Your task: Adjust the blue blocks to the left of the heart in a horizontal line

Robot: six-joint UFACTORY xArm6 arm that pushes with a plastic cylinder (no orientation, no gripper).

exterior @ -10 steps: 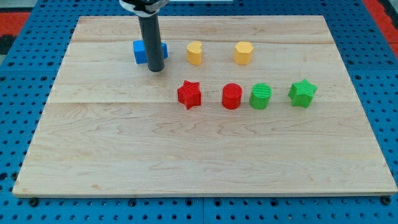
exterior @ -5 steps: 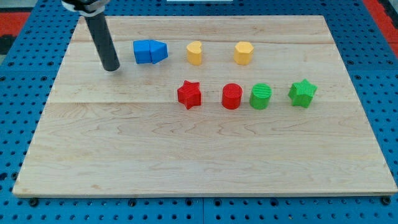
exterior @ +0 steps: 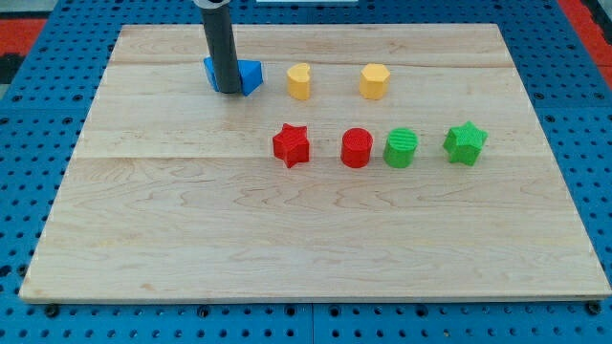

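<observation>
Sitting near the top left corner of the wooden table [exterior: 191, 239]: two blue blocks [exterior: 249, 76], side by side and touching. Making one short row with the long way running left to right, along the table's top edge. Shapes hard to tell, since the rod is covering the middle. Only a sliver of the left blue block showing at the rod's left side; more of the right one showing, with a corner sticking out toward the table's right edge.

Standing right in front of those blue blocks: my tip [exterior: 228, 91], the bottom end of a straight dark rod. Touching them or nearly touching them; cannot tell which. No claw here at all, just the rod, so nothing opening, squeezing or holding.

Sitting just to the right of the blue blocks, with a small gap: the yellow heart [exterior: 299, 81]. Further right in the same row: a yellow block [exterior: 374, 81] with flat sides.

Lying in a second row, closer to the table's middle, from left to right: a red star [exterior: 291, 145], a red cylinder [exterior: 356, 148], a green cylinder [exterior: 401, 148] just beside it, then a green star [exterior: 466, 142] near the right edge.
</observation>
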